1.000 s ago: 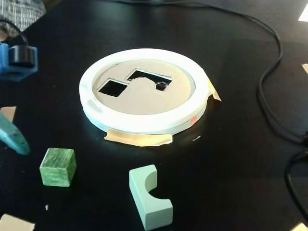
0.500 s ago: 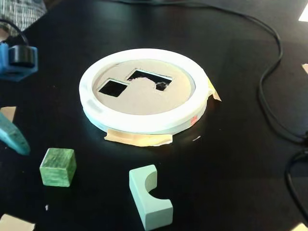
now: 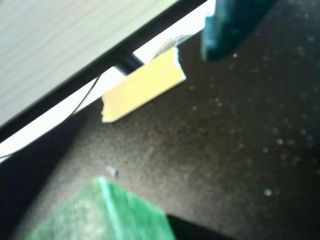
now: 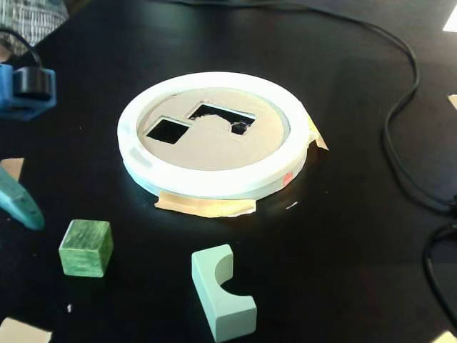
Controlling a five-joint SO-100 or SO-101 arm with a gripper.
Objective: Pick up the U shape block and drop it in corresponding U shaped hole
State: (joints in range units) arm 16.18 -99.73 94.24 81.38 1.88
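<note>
The pale mint U shape block (image 4: 221,293) lies on the black table near the front, its notch facing right. The U shaped hole (image 4: 221,118) is a dark cutout in the tan disc with the white rim (image 4: 214,179), behind the block. My gripper (image 3: 175,47) is at the far left of the fixed view, where one teal finger (image 4: 20,206) shows, well left of the block. In the wrist view the teal finger (image 3: 230,30) stands alone, with nothing held. The U block is out of the wrist view.
A darker green cube (image 4: 86,248) sits left of the U block and right below the gripper in the wrist view (image 3: 100,215). A square cutout (image 4: 168,130) is beside the U hole. A black cable (image 4: 400,121) runs at the right. A tan tape scrap (image 3: 142,85) lies near the table edge.
</note>
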